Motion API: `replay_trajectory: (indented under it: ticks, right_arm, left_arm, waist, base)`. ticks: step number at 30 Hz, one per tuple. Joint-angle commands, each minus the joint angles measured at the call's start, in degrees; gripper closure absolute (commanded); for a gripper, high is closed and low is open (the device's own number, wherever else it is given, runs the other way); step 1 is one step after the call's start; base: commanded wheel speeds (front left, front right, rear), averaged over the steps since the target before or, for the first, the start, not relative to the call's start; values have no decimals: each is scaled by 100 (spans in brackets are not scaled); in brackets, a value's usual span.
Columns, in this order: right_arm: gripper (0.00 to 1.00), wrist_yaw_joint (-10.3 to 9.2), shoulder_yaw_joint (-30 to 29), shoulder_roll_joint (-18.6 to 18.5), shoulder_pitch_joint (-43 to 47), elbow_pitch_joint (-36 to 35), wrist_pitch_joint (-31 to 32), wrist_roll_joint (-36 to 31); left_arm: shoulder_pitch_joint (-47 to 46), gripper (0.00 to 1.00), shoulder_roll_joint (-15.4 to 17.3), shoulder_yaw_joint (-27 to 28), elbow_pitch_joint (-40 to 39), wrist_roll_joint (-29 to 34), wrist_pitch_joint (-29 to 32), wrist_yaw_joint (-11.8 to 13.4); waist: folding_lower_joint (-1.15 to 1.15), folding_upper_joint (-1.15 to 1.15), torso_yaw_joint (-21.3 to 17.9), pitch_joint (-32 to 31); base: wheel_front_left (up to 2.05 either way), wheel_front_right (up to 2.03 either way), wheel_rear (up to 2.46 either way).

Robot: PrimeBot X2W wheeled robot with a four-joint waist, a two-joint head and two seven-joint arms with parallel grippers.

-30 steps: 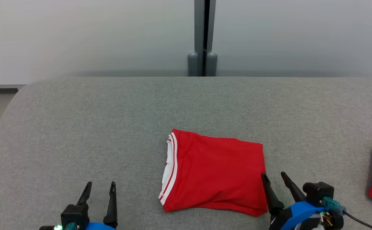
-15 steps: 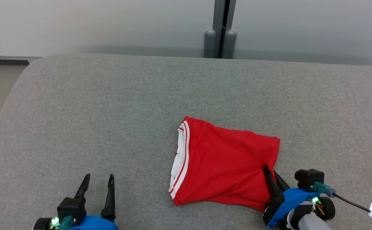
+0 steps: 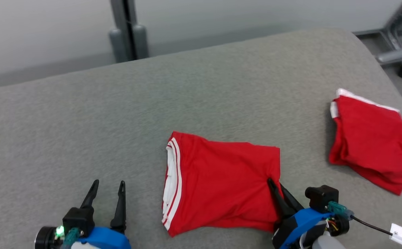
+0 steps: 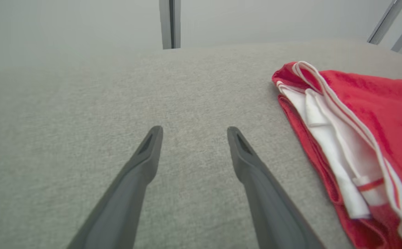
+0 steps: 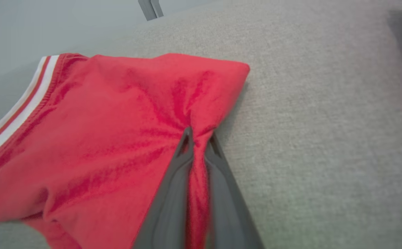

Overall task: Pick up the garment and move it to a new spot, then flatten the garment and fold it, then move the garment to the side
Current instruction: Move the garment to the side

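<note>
Grey table (image 3: pixel 83 131) under red garment (image 3: pixel 218 186); right claw (image 3: pixel 275 182) pinches its edge.

— Any writing on your feeds?
— Nothing I can read. A small white tag (image 3: pixel 397 230) sits on the black cable (image 3: pixel 370 224) at the lower right of my head view. It carries a dark mark, too small to make out.
— And the folded red garment (image 3: pixel 221 186)?
— I see white stripes along one edge, but no lettering.
</note>
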Motion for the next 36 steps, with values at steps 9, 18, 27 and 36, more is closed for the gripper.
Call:
replay_trajectory:
  ticks: [9,18,27,36]
  right_arm:
    - [100,0,225,-30,343,-626,-6,63]
    - [100,1,257,-23,302,-1224,-10,-483]
    - [100,0,-1040,-112,-802,-679,61,-2408]
    - [100,0,-2660,-843,-1667,-194,525,-3901]
  left_arm:
    - [-83,0,60,-29,-111,9,-13,-26]
    - [-148,0,124,-127,-126,4,-12,-29]
    - [-95,0,253,-237,-87,-97,-12,-30]
    - [-164,0,385,-289,-67,-164,-12,-31]
  waist:
    - [-1,-2,-1571,-139]
    - [-1,-2,-1910,60]
    - [-1,-2,-1532,196]
    - [-1,-2,-886,310]
  base:
    - [0,0,0]
    - [0,0,0]
    - [0,0,0]
    - [0,0,0]
